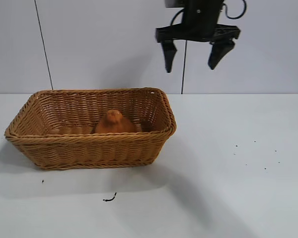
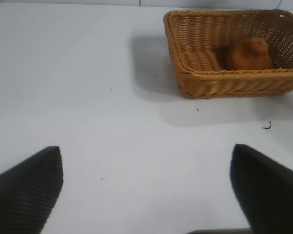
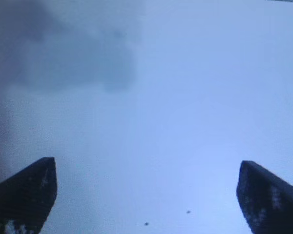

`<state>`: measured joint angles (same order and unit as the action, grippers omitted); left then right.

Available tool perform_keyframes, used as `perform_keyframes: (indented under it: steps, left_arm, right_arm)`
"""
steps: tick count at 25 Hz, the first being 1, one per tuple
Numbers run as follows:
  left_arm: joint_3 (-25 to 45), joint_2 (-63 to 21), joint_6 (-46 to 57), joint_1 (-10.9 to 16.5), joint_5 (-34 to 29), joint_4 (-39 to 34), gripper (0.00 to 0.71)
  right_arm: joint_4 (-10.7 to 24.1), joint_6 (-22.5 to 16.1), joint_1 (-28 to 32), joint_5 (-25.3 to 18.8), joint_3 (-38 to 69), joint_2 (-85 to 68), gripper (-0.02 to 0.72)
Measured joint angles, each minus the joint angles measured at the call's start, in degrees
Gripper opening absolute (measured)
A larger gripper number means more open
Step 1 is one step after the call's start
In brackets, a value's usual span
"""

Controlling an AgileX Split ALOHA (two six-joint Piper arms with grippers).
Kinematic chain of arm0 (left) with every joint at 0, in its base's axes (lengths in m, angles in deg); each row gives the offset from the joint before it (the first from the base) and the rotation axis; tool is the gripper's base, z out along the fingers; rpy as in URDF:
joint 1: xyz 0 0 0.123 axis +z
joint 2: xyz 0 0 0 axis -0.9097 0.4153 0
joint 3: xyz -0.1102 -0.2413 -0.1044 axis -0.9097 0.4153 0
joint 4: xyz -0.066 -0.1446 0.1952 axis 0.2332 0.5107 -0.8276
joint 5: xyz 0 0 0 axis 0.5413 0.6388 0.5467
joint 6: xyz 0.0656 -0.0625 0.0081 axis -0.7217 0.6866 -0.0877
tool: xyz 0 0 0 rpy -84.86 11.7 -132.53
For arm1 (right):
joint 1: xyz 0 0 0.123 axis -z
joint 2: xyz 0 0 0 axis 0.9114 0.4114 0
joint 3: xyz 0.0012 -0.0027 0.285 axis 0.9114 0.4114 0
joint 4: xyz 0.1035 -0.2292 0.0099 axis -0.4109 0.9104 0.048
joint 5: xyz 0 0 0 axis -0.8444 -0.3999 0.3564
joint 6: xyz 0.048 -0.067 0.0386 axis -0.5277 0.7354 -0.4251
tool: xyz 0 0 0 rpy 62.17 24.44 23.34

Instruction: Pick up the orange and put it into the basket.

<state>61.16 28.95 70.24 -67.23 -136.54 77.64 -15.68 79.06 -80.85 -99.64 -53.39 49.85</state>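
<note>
The orange lies inside the basket, right of its middle, with its knob up. Both also show far off in the left wrist view: the orange in the basket. My right gripper hangs open and empty high above the table, to the right of the basket. In its own view the right gripper shows only bare table between its fingers. My left gripper is open and empty over bare table, well away from the basket, and is out of the exterior view.
A small black scrap lies on the white table in front of the basket, and it also shows in the left wrist view. A few dark specks dot the table at the right. A grey wall stands behind.
</note>
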Motion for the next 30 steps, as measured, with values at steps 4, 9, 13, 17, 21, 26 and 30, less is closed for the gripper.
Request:
perform_keyframes:
  steps: [4,9,13,17,21,26,30]
  left_arm:
    - [0.0,0.0,0.0,0.0,0.0,0.0,0.666]
    - [0.0,0.0,0.0,0.0,0.0,0.0,0.666]
    - [0.0,0.0,0.0,0.0,0.0,0.0,0.666]
    - [0.0,0.0,0.0,0.0,0.0,0.0,0.666]
    - [0.0,0.0,0.0,0.0,0.0,0.0,0.666]
    - [0.0,0.0,0.0,0.0,0.0,0.0,0.666]
    - [0.0,0.0,0.0,0.0,0.0,0.0,0.666]
  right_arm:
    - [0.3,0.0,7.4,-0.1,0.0,0.0,0.694]
    - [-0.8,0.0,13.9,-0.1,0.0,0.0,0.694]
    - [-1.7,0.0,14.6,-0.1,0.4,-0.2,0.694]
    - [-2.7,0.2,14.5,0.0,6.0,-3.1,0.694]
    - [-2.7,1.2,14.5,0.0,16.5,-9.7,0.694]
    - [-3.5,2.4,14.5,0.0,33.0,-22.0,0.694]
    - [-4.0,3.0,14.5,0.0,47.4,-34.6,0.694]
